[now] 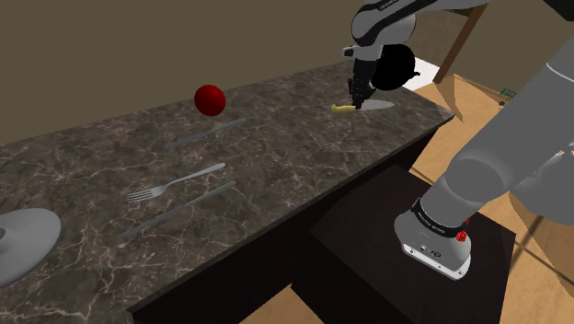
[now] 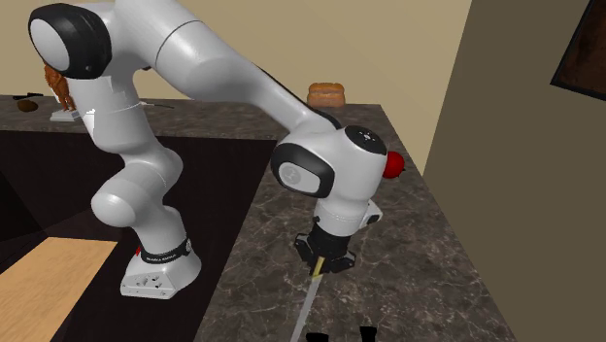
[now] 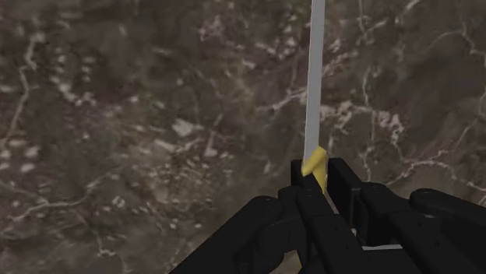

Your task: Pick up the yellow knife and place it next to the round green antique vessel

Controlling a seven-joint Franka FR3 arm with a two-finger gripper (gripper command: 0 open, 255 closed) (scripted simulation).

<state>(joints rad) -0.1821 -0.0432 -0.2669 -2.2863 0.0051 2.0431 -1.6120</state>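
Wrist view: gripper (image 3: 318,177) with 2 fingers (image 3: 343,180) pinching the yellow handle of the knife (image 3: 315,86).
Knife: on or just above the marble counter (image 1: 304,161), well apart from the red ball (image 1: 210,99), toward the shoulder view's right.
Grey dish (image 1: 23,241): far on the ball's other side.

Counter (image 1: 276,156) is spread across the frame. On it, knife (image 1: 368,106) is noted upper right, ball (image 1: 210,99) upper left of centre, fork (image 1: 175,182) mid-left, plate (image 1: 23,241) lower left.
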